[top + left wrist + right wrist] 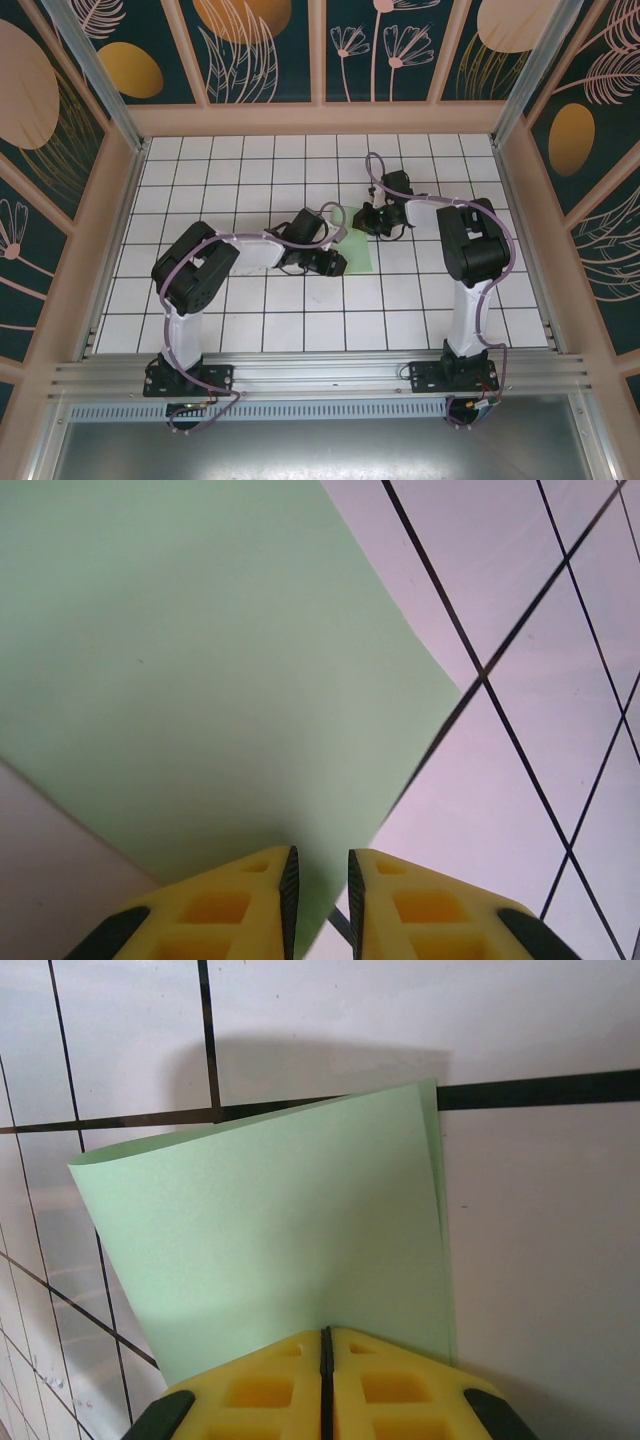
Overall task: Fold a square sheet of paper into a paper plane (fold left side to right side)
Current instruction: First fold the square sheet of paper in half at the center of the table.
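Pinching the curled-over pale mint-green paper sheet (270,1230), the right gripper (325,1335) is clenched shut; the left gripper (320,855) sits over the sheet's edge, jaws slightly apart.

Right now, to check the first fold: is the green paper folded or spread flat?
Folded over: the paper shows two layers meeting at its right edge, bowed, not creased flat.

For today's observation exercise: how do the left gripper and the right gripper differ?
The left gripper has a narrow gap between its jaws; the right gripper has its jaws pressed shut on the sheet. Before the left gripper the sheet looks flat; before the right gripper it curls over double. Both are yellow and at the same sheet.
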{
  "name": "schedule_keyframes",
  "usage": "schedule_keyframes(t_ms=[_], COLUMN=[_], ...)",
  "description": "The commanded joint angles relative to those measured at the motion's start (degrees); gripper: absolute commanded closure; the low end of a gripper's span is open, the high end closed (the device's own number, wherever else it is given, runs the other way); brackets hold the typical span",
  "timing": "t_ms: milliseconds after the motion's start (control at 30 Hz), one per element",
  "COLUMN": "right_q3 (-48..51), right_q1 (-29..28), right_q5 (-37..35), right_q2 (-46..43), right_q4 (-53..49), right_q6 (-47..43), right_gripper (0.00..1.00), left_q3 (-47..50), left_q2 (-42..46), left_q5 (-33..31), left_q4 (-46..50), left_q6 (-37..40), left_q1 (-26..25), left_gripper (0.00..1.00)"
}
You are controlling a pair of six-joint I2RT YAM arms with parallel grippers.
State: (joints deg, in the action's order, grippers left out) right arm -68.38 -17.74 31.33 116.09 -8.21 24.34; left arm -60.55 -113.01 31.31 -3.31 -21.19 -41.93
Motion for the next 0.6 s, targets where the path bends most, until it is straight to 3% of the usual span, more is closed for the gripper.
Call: schedule_keyframes(t_ms=[0, 333, 567], right_q3=[0.18, 0.19, 0.18], right_q1=[-0.14, -0.12, -0.24], right_q5=[-4.88, -4.52, -4.27], right_q2=[3.20, 3.03, 2.85], right_q4=[-4.27, -4.27, -4.32], right_q6=[-0.17, -0.34, -0.43], right_gripper=[0.89, 0.89, 0.89], left_q3=[2.87, 4.52, 2.27], left_q2=[0.97, 6.16, 9.13], left_q5=[3.64, 4.39, 8.13], left_q4=[4.38, 2.78, -5.15], left_q6=[0.69, -0.65, -6.59], left_q1=[-1.60, -1.23, 4.60], left_gripper=[0.78, 0.79, 0.81])
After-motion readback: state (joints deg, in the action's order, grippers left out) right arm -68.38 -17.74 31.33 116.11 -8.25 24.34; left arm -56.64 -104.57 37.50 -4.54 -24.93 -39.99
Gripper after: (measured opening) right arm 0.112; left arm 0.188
